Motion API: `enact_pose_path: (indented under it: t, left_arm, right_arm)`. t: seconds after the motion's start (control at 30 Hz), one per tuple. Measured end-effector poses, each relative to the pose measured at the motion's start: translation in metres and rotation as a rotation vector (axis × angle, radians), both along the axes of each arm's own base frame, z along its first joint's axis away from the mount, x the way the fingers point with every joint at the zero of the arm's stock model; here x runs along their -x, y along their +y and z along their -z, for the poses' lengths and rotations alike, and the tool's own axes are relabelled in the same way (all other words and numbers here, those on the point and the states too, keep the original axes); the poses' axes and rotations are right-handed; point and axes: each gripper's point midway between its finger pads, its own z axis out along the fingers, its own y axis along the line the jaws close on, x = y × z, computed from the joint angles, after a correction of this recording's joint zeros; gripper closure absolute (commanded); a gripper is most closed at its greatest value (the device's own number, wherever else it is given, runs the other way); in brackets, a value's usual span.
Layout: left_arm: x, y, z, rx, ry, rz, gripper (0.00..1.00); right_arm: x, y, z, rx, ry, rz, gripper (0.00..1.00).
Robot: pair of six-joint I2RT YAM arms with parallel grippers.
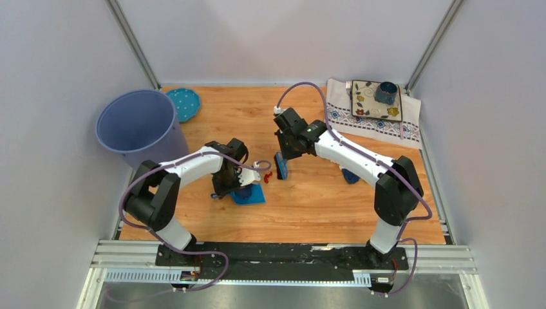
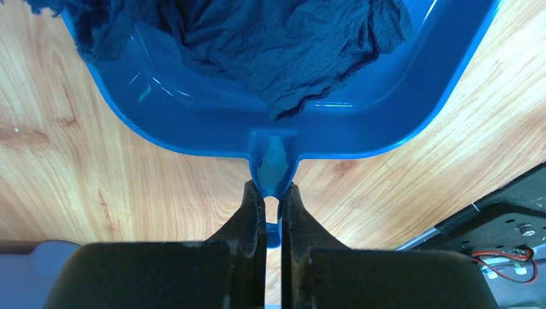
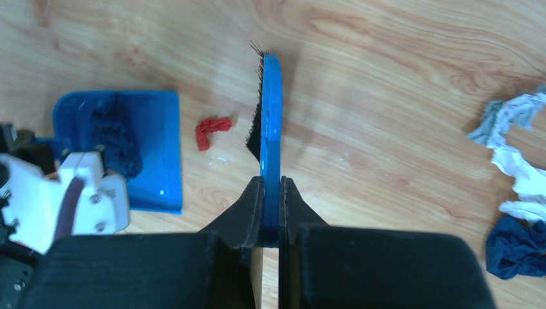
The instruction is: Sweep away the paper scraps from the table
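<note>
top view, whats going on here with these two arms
The left pincer holds a blue dustpan by its handle on the table, with a dark blue scrap already inside. The right pincer grips a blue brush, its bristles facing a red scrap that lies between brush and dustpan. Beyond the brush, white scraps and another blue scrap lie unswept.

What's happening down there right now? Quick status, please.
Left gripper shut on dustpan, dark blue scrap inside. Right gripper shut on brush; red scrap between brush and dustpan. White scraps loose on table, nothing blocking.
</note>
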Motion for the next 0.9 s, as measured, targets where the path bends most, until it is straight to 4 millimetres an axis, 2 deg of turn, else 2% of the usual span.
enact_pose_path:
  t: [0.07, 0.23, 0.47, 0.6, 0.77, 0.9]
  left_arm:
    - [-0.003, -0.003, 0.0, 0.004, 0.003, -0.005, 1.0]
    - [-0.018, -0.016, 0.002, 0.018, 0.011, -0.023, 1.0]
    - [-0.027, -0.023, 0.003, 0.025, 0.017, -0.03, 1.0]
    - [-0.027, -0.027, 0.004, 0.048, 0.023, -0.039, 1.0]
    - [-0.033, -0.037, 0.002, 0.139, 0.006, -0.08, 1.0]
    - [-0.035, -0.041, -0.003, 0.212, -0.051, -0.107, 1.0]
  right_arm:
    - [0.007, 0.01, 0.005, 0.004, 0.007, -0.047, 1.0]
    - [0.016, 0.035, 0.001, -0.06, 0.0, -0.121, 1.0]
    - [0.022, 0.047, -0.006, -0.125, 0.01, -0.143, 1.0]
    - [0.034, 0.056, -0.018, -0.151, -0.003, -0.174, 1.0]
    - [0.037, 0.049, -0.037, -0.154, -0.048, -0.157, 1.0]
    - [0.041, 0.03, -0.068, -0.147, -0.121, -0.123, 1.0]
